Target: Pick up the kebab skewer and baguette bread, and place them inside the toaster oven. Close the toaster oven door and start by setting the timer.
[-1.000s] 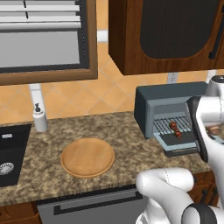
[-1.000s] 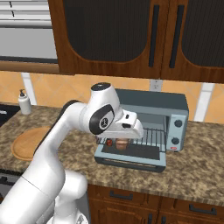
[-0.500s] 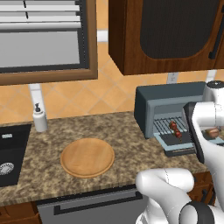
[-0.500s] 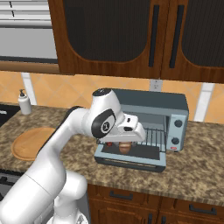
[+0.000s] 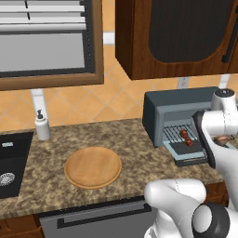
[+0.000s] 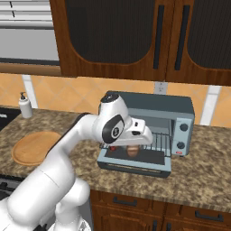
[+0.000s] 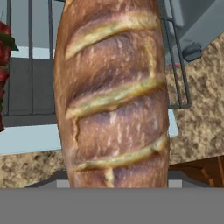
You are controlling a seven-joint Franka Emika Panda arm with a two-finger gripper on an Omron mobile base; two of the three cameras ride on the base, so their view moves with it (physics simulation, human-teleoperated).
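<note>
I have the baguette bread (image 7: 114,100) right in front of my hand camera. It is big and golden brown with pale slashes across its crust. It runs from the bottom of the hand view up to the top. My claw is clamped on the bread, though the loaf hides the fingertips from me.

In the right base view, my gripper (image 6: 133,145) is at the front of the toaster oven (image 6: 173,113), and a bit of the bread (image 6: 132,152) peeks out under the white hand, just above the toaster oven door (image 6: 135,161). The door hangs open and lies flat.

The kebab skewer (image 5: 186,136) is on the wire rack (image 5: 178,134) inside the oven. I see its dark red chunks in the left base view. In the hand view the skewer (image 7: 4,61) is at the left edge, beside the bread.

The round wooden plate (image 5: 93,167) sits on the speckled counter (image 5: 132,148), well apart from the oven. A white soap bottle (image 5: 42,125) stands near the black sink (image 5: 10,160).
</note>
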